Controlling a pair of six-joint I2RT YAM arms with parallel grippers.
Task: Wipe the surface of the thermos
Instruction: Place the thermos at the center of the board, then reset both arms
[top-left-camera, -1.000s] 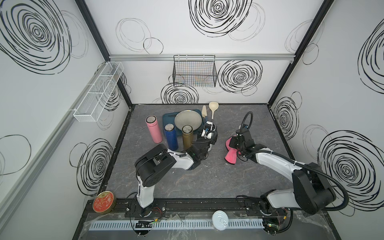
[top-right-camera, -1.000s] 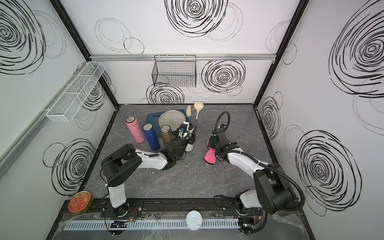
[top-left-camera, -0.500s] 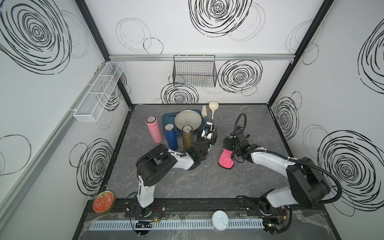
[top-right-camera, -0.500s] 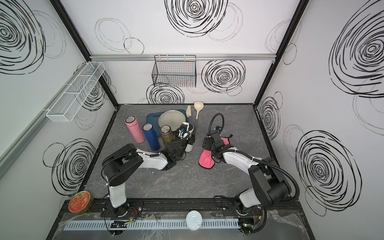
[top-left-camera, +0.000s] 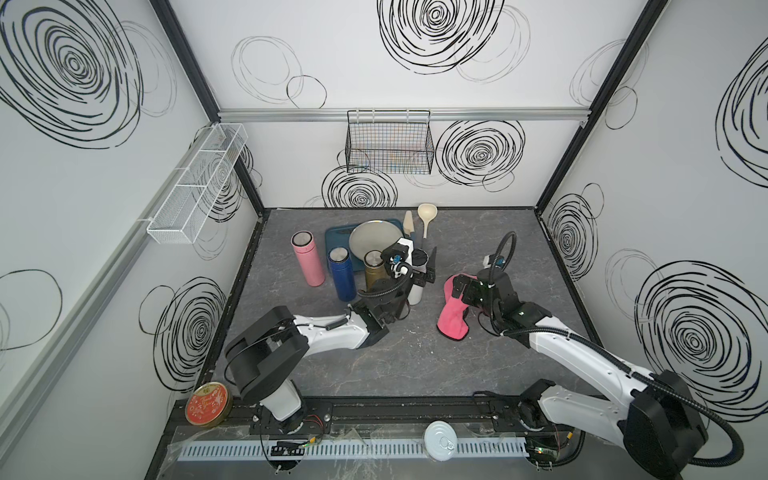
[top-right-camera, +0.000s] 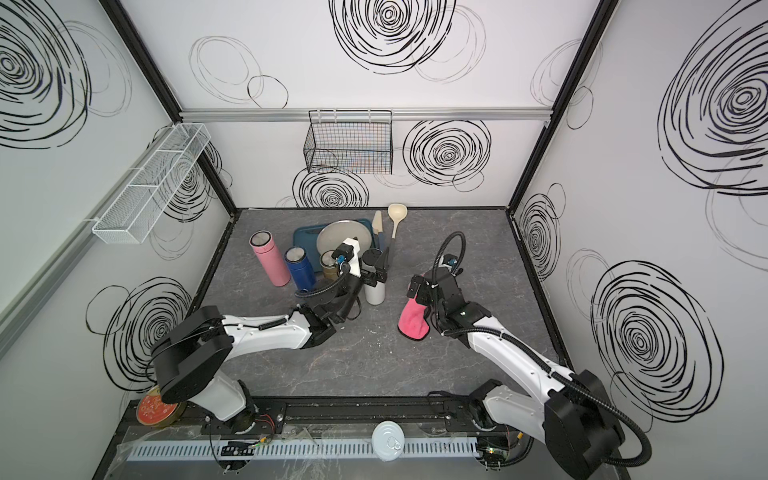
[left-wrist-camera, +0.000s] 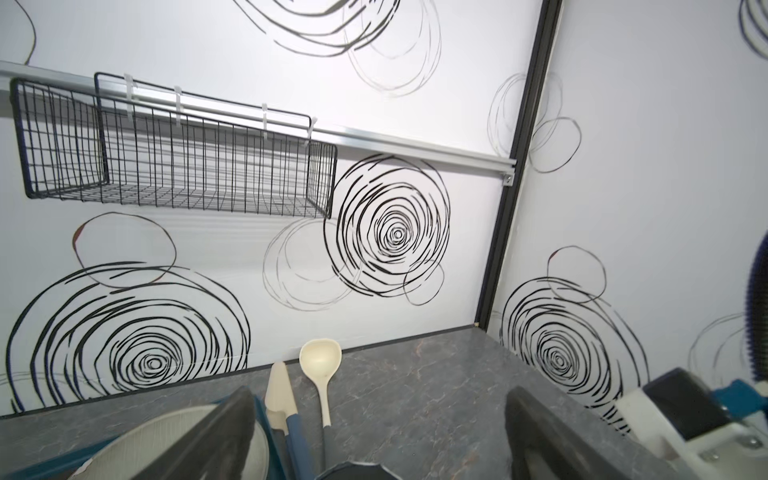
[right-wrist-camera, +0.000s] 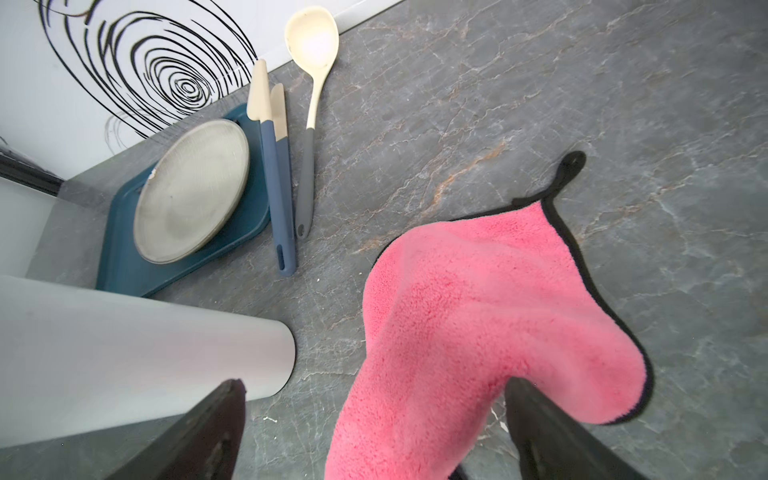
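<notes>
Thermos: looking rigid, slick; released at lid.
Left claw: gaping astride lid.
Right claw: gaping; cloth drooping.

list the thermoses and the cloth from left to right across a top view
pink thermos → blue thermos → bronze thermos → white thermos → pink cloth

No text, brand, number or sign can be read with certainty. One item carries lettering: the red tin at the front left corner of the rig. Its lid bears gold script, visible in a top view but too small to decipher. The black swirls on the walls are drawn patterns, not characters.
</notes>
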